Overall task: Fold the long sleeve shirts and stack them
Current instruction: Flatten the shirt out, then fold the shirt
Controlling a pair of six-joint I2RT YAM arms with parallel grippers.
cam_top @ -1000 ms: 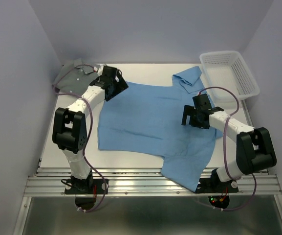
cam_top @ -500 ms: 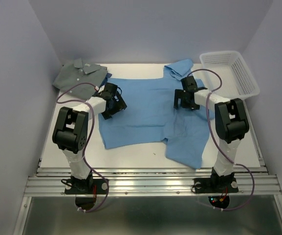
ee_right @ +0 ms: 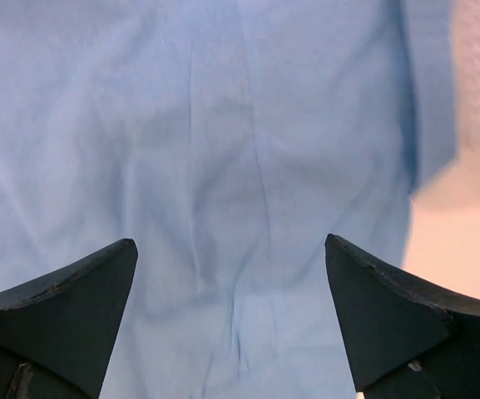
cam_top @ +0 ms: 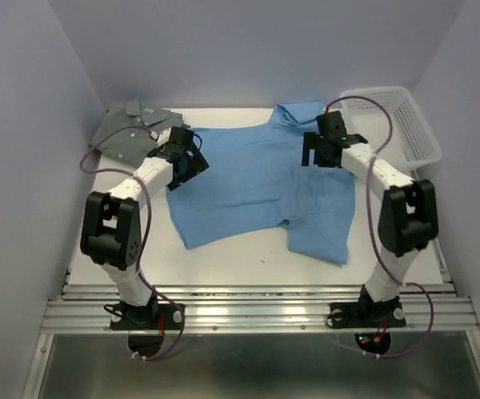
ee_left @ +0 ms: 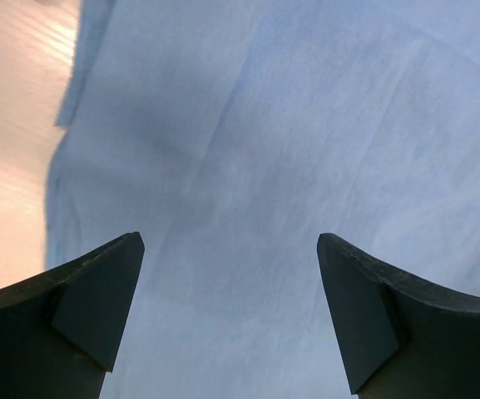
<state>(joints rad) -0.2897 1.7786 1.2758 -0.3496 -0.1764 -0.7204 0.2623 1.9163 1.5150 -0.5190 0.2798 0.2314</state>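
Note:
A light sky-blue shirt (cam_top: 256, 187) lies spread over the middle of the white table, its collar toward the back right. A grey-green shirt (cam_top: 131, 130) lies folded at the back left corner. My left gripper (cam_top: 181, 162) hovers over the blue shirt's left edge, jaws wide open with only blue cloth (ee_left: 248, 166) below them. My right gripper (cam_top: 323, 154) is over the shirt's upper right part near the collar, also wide open above the blue cloth (ee_right: 223, 150). Neither holds anything.
A white plastic mesh basket (cam_top: 393, 120) stands at the back right corner, close to the right arm. Bare table (cam_top: 223, 262) shows in front of the shirt and along the left side. Purple walls close in on three sides.
The blue shirt has shifted toward the back and no longer hangs over the front edge. The left gripper dipped nearer and the right one moved farther back; both ended over the shirt's upper corners, and stayed open.

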